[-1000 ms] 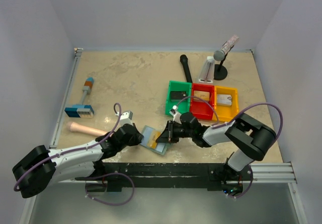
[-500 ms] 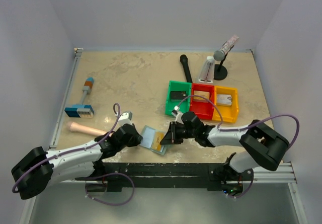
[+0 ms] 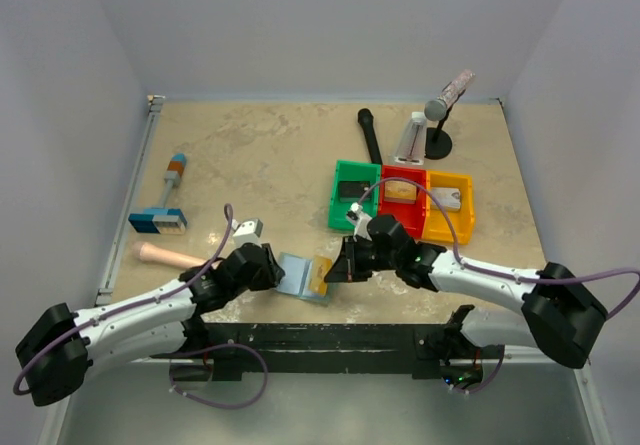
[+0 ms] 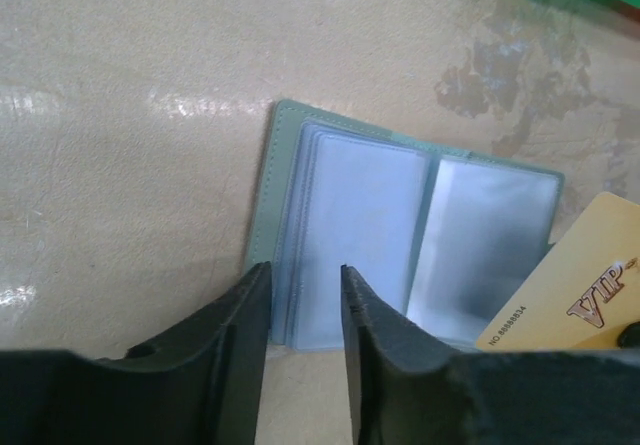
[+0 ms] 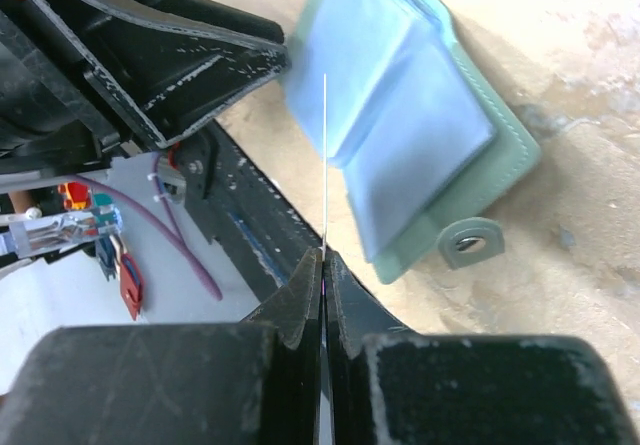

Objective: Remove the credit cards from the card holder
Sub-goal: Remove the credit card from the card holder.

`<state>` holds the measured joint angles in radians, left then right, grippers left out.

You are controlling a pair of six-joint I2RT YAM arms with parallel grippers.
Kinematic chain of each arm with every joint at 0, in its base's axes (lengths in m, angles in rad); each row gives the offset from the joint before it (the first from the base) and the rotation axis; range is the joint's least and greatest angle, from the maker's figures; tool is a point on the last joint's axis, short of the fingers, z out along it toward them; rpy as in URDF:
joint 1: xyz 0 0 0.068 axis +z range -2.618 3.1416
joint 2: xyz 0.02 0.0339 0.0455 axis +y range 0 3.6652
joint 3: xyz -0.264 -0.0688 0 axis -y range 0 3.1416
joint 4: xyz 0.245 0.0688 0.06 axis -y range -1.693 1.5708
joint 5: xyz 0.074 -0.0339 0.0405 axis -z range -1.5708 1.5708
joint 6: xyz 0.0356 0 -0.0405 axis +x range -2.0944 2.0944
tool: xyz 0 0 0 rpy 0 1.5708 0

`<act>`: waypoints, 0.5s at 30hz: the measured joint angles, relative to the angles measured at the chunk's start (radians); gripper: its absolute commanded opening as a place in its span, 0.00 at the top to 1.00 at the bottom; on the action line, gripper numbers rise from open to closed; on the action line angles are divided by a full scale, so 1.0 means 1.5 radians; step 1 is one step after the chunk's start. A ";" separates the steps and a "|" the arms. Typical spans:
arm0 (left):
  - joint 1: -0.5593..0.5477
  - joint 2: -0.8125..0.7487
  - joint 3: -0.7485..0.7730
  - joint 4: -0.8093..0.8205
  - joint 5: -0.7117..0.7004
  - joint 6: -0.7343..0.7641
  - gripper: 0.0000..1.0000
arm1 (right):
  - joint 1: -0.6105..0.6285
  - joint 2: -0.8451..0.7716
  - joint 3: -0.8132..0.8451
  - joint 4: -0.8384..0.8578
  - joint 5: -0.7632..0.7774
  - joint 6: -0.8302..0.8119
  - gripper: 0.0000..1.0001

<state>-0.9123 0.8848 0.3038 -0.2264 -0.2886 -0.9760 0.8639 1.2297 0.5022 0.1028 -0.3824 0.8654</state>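
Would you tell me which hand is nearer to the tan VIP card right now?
Right. The right hand grips the tan card; the left hand sits open at the opposite edge of the card holder.

Bench (image 3: 260, 155): beige marbled top, glossy, with soft reflections under even light. Plain pale grey walls (image 3: 320, 25) enclose three sides. A metal rail (image 3: 125, 205) runs along its left edge.

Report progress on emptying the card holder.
Done: a dark card in the green bin, a tan card in the red bin, a pale card in the yellow bin. In hand: the right hand pinches a gold VIP card at the corner of the open card holder; the left hand is open at its edge. Left: probably binning that card; the visible sleeves look empty.
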 measured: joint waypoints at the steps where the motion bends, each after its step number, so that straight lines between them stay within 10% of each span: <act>1: 0.000 -0.007 0.009 -0.006 0.002 0.005 0.54 | 0.000 -0.007 0.007 -0.010 0.000 -0.003 1.00; 15: 0.001 -0.204 0.005 0.097 0.055 0.036 0.41 | -0.001 -0.129 0.027 -0.011 0.007 -0.007 1.00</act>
<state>-0.9115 0.5781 0.3119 -0.0807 -0.2066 -0.9218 0.8623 1.0355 0.5426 0.0856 -0.3721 0.8555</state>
